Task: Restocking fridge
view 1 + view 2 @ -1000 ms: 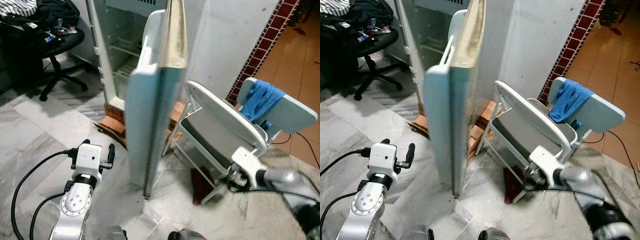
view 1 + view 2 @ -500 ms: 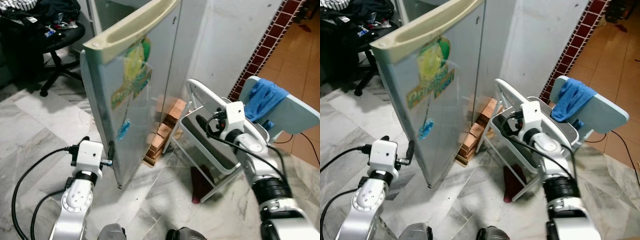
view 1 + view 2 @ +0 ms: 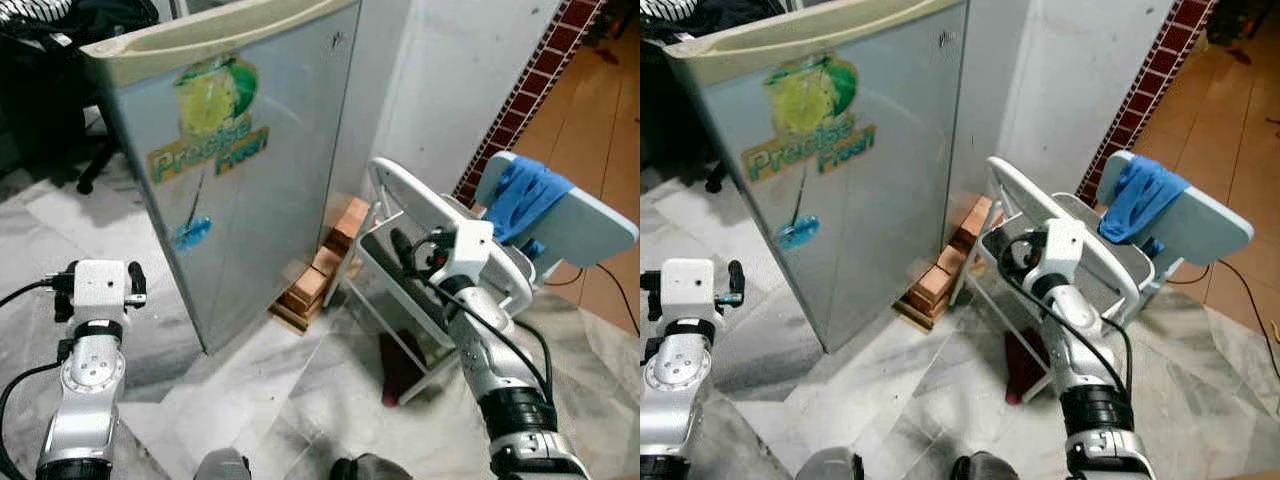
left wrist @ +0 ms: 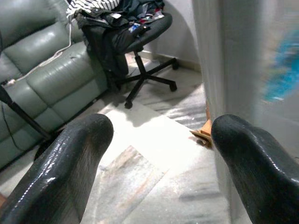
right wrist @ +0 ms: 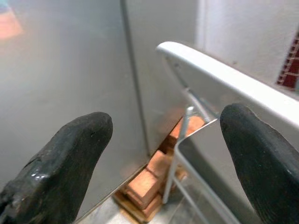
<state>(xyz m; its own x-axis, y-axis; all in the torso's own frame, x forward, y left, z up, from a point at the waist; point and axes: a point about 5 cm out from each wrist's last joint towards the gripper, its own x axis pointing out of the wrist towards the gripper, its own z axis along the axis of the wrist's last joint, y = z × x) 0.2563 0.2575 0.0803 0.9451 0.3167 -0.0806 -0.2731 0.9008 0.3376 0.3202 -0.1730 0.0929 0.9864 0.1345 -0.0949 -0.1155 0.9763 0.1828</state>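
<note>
The fridge door [image 3: 230,150] has swung partway shut across the frame's left, so restocking looks finished; our left gripper [image 4: 159,154] and right gripper [image 5: 163,154] stand spread, empty.

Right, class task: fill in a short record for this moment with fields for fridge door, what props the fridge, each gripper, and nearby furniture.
fridge door: grey fridge door with a lime sticker, still open
prop: orange bricks under the fridge corner
left gripper: left gripper open, beside the door edge, holding nothing
right gripper: right gripper open, aimed at the bricks
furniture: white folding chair; blue cloth draped on a pale chair back
</note>
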